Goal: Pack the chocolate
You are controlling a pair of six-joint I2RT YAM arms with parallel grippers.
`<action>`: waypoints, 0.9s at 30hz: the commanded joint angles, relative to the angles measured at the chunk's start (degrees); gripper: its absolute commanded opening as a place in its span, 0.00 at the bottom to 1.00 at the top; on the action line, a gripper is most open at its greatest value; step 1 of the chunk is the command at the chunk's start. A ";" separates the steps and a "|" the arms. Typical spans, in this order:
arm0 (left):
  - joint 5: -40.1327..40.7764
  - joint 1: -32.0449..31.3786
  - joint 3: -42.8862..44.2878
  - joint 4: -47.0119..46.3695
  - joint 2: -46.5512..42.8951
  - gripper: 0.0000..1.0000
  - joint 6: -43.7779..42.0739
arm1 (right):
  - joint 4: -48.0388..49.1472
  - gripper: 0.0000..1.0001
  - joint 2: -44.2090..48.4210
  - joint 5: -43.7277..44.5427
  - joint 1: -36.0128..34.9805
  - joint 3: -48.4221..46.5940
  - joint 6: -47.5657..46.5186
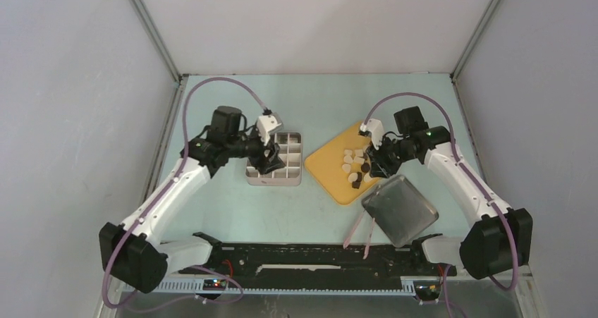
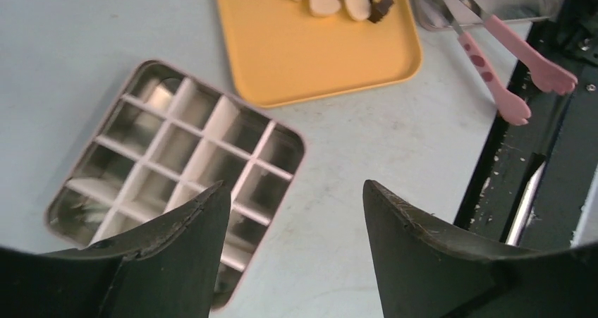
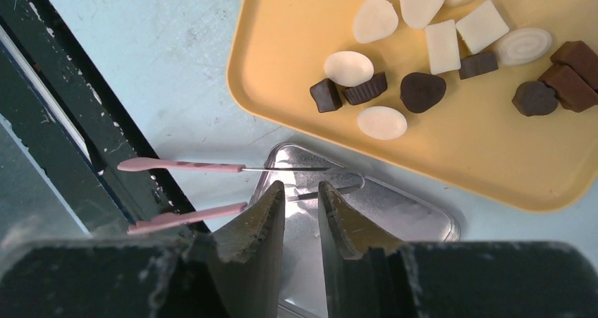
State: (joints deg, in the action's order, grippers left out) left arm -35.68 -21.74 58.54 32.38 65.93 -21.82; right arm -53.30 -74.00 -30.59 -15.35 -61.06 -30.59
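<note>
The chocolate (image 3: pixel 423 92) comes in 3 colours, cream-white, dark brown and reddish brown. At 3 o'clock of the cluster, 1 pale oval shows faint concentric rings and 2 blocks are a warmer reddish brown. The tray (image 3: pixel 437 170) is mustard yellow. The divided tin (image 2: pixel 204 152) is shiny silver with white partitions and a pinkish rim; its lid (image 3: pixel 395 219) is plain silver. The tongs (image 2: pixel 481 63) are pink with darker pink spots. The table (image 2: pixel 70 36) is pale blue-green. The left gripper (image 2: pixel 296 185) and right gripper (image 3: pixel 302 184) are black.
</note>
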 commanded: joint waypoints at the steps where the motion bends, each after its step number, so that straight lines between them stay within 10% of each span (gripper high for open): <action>1: 3.32 -9.71 0.37 -1.47 3.74 0.72 0.36 | 2.52 0.29 1.59 -1.79 2.68 -0.84 0.73; 14: 24.82 -43.43 14.11 -9.97 28.05 0.68 27.64 | 13.01 0.69 17.03 4.63 23.23 5.95 19.78; 27: 29.32 -50.00 20.50 -8.96 42.63 0.56 28.18 | 16.40 0.71 26.58 -2.02 32.65 8.06 24.60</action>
State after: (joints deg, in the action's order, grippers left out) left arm -8.16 -71.48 75.99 24.36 105.80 5.02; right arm -40.45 -50.78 -30.35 16.32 -53.15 -8.03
